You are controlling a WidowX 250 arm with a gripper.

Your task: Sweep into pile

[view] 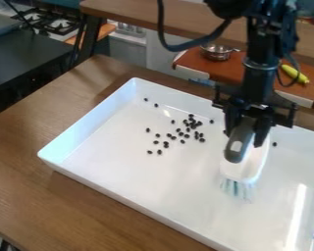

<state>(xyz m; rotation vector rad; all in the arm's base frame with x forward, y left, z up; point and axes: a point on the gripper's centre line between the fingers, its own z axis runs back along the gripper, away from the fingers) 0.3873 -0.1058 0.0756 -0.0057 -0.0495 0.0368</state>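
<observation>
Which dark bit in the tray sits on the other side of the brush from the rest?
The lone bit just right of the brush in the camera view; every other visible one lies left of it.

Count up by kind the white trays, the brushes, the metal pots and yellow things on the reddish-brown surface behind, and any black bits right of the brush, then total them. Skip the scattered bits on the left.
White tray: 1
Brush: 1
Metal pot: 1
Yellow thing: 1
Black bit right of the brush: 1
Total: 5
</observation>
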